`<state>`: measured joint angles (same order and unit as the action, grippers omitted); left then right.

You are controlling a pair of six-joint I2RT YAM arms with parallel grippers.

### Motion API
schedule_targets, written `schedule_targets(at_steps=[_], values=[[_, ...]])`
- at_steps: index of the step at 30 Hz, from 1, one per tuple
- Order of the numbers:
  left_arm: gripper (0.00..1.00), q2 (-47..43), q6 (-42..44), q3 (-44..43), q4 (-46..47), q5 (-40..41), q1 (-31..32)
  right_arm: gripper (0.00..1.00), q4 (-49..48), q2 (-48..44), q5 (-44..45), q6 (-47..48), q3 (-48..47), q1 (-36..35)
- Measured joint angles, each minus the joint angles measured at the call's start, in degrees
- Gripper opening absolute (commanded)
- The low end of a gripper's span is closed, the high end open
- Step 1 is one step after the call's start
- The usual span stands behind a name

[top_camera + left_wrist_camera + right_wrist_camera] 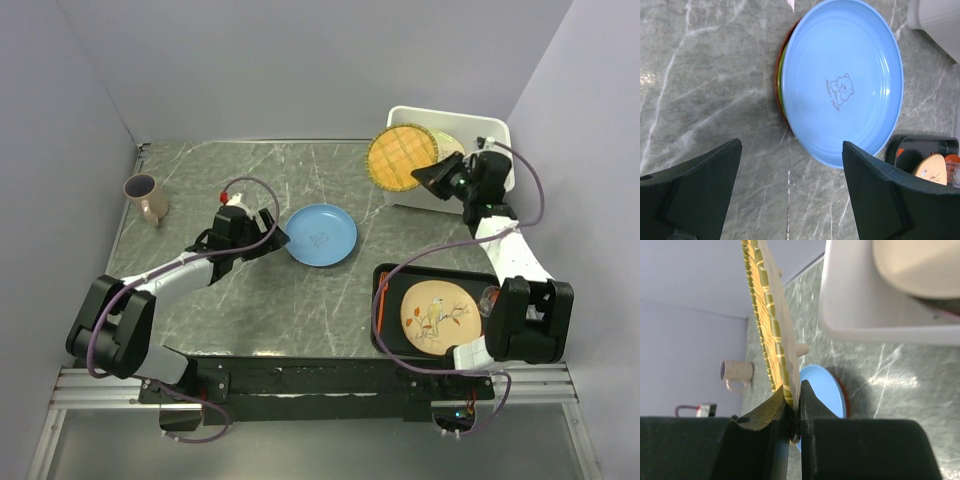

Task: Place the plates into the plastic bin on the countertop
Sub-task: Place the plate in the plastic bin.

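Left wrist, blue plate (840, 60) reads "SWEET BEAR"

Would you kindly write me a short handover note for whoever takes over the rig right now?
Right gripper: shut on the yellow plate, held on edge by the bin's left wall.
Left gripper: open, hovering beside the blue plate.
Blue plate tops a small stack on the countertop; red and green edges show beneath.
Done: a pale plate already in the bin.
Left: drop in the yellow plate, then the stack.

Plain lilac walls (300, 60) L/R/rear; alu rails (90, 385) at front.
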<state>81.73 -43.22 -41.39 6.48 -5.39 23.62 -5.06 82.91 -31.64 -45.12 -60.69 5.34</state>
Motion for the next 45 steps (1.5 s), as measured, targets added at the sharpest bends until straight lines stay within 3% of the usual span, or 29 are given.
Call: schedule_targets(at_steps=[21, 27, 34, 39, 43, 45], values=[[0.74, 0.76, -1.03, 2.67, 7.50, -6.34, 0.72, 0.00, 2.71, 16.33, -0.92, -5.01, -14.27, 9.03], [0.61, 6.47, -0.94, 0.79, 7.37, -6.32, 1.03, 0.00, 3.39, 20.52, -0.74, -5.46, -16.68, 10.05], [0.36, 12.11, -1.03, -2.99, 7.89, -6.34, 1.11, 0.00, 3.54, 23.21, -0.87, -5.60, -18.71, 10.16], [0.24, 14.43, -0.94, -4.39, 8.09, -6.38, 1.14, 0.00, 3.65, 23.39, -1.01, -5.60, -18.88, 10.27], [0.01, 16.04, -1.01, -5.42, 8.44, -6.54, 1.16, 0.00, 3.65, 23.89, -1.22, -5.62, -19.17, 10.34], [0.01, 16.57, -1.16, -5.49, 8.96, -6.62, 1.18, 0.01, 3.76, 24.68, -1.42, -5.60, -19.78, 10.34]])
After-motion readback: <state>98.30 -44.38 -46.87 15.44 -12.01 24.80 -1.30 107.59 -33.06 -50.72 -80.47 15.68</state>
